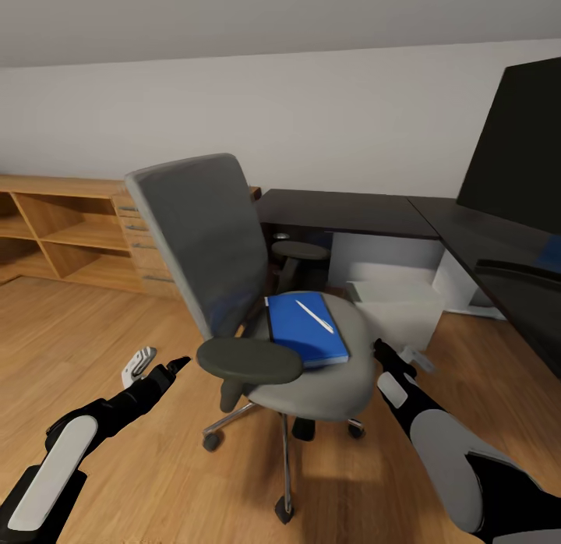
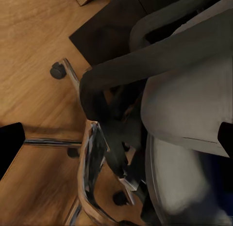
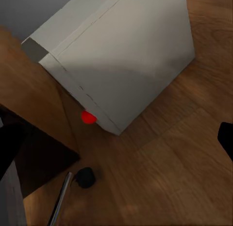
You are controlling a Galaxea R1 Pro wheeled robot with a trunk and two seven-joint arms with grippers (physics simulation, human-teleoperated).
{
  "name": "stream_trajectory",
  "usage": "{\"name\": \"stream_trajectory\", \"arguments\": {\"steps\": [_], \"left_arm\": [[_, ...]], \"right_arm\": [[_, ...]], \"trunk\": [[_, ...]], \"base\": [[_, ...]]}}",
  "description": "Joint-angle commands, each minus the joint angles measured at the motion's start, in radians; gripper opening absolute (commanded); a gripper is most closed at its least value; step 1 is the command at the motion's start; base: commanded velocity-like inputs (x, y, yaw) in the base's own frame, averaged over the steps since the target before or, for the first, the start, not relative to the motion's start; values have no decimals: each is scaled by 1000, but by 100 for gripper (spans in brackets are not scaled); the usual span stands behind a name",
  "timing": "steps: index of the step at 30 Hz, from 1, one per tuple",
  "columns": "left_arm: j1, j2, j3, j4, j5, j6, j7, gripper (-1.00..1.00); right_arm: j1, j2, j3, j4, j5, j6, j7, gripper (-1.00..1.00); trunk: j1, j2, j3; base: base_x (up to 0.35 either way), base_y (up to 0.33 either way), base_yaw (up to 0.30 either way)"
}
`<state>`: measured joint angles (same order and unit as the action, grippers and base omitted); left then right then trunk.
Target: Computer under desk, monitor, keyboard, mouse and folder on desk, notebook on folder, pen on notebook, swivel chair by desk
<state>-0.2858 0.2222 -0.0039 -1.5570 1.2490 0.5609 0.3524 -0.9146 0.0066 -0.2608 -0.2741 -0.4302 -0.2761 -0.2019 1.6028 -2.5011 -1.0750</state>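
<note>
Currently the folder-moving step is judged to be in hand. The swivel chair (image 1: 265,294) is seen standing on the wood floor (image 1: 93,341), apart from the desk (image 1: 351,213), with the folder (image 1: 305,328) lying flat on its seat and the pen (image 1: 315,316) resting on top of the folder. The monitor (image 1: 518,146) is seen on the desk at the right, and the computer (image 1: 393,310) sits on the floor beside the desk's edge; in the right wrist view its red light (image 3: 88,117) is shown.

The left gripper (image 1: 154,366) is held low beside the chair's near armrest (image 1: 248,360), its fingers spread and nothing held. The right gripper (image 1: 393,358) is placed at the seat's other side, just beside the cushion; its fingertips are parted at the frame edges of its wrist view, and nothing is gripped.

Next, 1 gripper would need to be raised over the seat and brought down on the folder's edge, with the loose pen at risk of rolling off.
</note>
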Motion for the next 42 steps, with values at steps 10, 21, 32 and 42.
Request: {"name": "stream_trajectory", "arguments": {"steps": [10, 21, 32, 42], "left_arm": [[-1, 0, -1, -1, 10, 2, 10, 100], [-1, 0, 0, -1, 10, 2, 9, 100], [-1, 0, 2, -1, 10, 2, 10, 100], [-1, 0, 5, 0, 10, 2, 10, 100]], "right_arm": [[1, 1, 14, 3, -22, -6, 2, 100], [2, 1, 14, 3, -21, -6, 7, 100], [2, 1, 14, 3, -21, -7, 10, 100], [2, 0, 14, 1, -21, -6, 9, 100]], "trunk": [[0, 0, -1], [0, 0, -1], [0, 0, -1], [0, 0, -1]], "base": [[0, 0, 225], [0, 0, 250], [0, 0, 268], [0, 0, 268]]}}
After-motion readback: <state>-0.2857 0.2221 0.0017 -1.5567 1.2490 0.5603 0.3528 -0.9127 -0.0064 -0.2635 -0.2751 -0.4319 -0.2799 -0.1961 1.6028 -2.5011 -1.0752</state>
